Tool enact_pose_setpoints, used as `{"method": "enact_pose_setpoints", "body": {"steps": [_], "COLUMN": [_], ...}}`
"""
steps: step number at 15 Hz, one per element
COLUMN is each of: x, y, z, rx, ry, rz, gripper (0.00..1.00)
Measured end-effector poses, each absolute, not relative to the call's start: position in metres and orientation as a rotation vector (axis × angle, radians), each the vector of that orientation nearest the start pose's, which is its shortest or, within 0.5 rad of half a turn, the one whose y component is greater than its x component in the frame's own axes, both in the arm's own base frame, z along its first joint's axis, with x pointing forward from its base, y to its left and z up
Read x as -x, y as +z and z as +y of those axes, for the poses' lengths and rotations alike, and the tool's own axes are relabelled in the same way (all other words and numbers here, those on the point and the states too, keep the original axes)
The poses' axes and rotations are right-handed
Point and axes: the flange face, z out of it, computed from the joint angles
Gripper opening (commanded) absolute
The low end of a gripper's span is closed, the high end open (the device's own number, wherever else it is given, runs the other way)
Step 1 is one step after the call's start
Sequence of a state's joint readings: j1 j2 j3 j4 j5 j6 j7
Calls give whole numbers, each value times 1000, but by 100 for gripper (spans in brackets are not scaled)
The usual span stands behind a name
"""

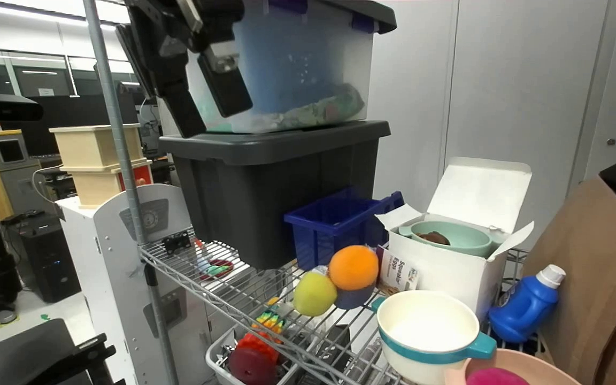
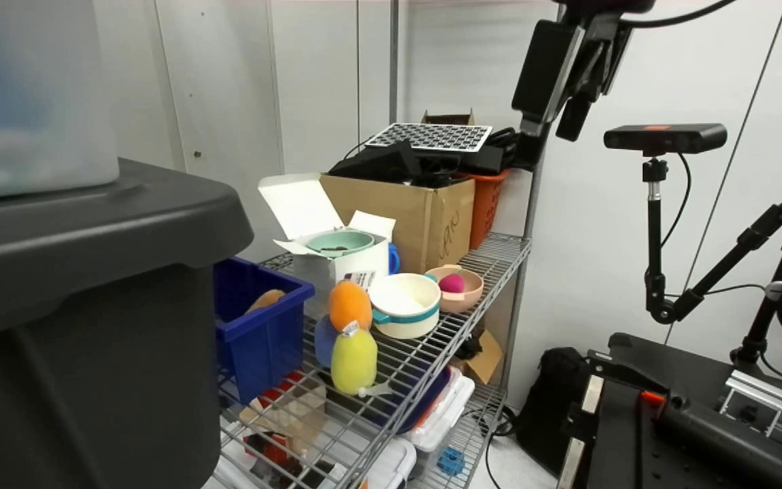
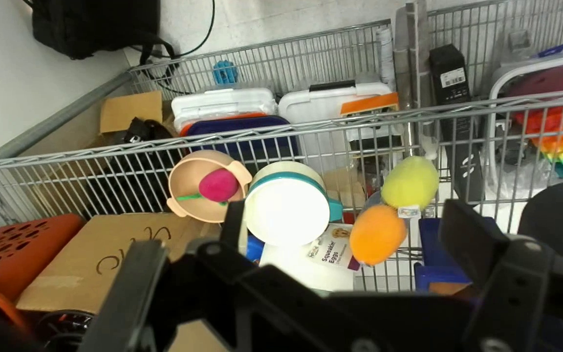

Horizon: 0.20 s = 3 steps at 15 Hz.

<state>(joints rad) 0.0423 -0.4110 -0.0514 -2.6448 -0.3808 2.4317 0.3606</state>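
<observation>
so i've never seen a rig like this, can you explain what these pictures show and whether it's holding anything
The machine is a one-armed robot; mostly you see its dark two-fingered gripper. Two pictures are taken from different places outside the robot; the third comes from its wrist, looking past the fingers. On the wire shelf sit an orange toy, a yellow toy, a cream pot with a teal band, a peach bowl holding a pink toy, a blue bin, and an open white box with a mint bowl in its opening. The gripper is above the shelf, spread wide and holding nothing.
</observation>
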Motion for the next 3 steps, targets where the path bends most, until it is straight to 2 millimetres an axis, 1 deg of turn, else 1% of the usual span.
{"method": "enact_pose_setpoints", "body": {"steps": [3], "x": [-414], "y": [388], "z": [-9], "rx": [3338], "ry": [-370], "rz": [185], "gripper": [100]}}
